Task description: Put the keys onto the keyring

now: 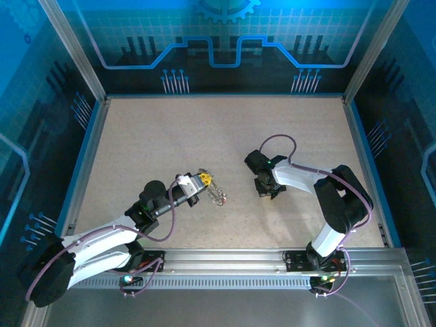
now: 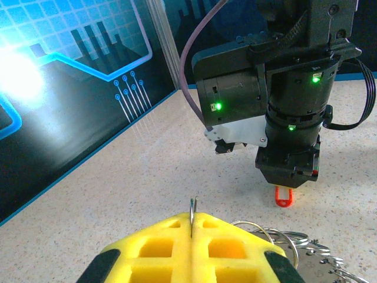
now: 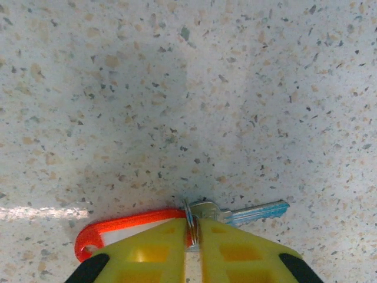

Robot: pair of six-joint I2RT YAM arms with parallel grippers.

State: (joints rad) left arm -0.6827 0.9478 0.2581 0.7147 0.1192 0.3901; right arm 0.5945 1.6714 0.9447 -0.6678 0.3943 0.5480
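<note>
My left gripper [image 1: 202,180] is shut on the keyring [image 2: 192,207], whose thin edge sticks up between the yellow fingertips [image 2: 171,236]. The ring's silvery loops [image 2: 277,236] hang to the right of the fingers, well above the table, and show as a silvery cluster [image 1: 217,195] from above. My right gripper [image 3: 194,236] points straight down at the table. It is slightly open around the small split ring of the key [image 3: 259,212], which lies flat with its shank to the right and its red tag [image 3: 118,227] to the left. That red tag [image 2: 283,196] shows under the right wrist.
The speckled beige table [image 1: 204,129] is walled by blue-lit panels and a metal frame [image 1: 82,157]. The right arm's wrist [image 2: 283,106] stands close in front of the left gripper. The two grippers are roughly two or three hand widths apart [image 1: 267,185].
</note>
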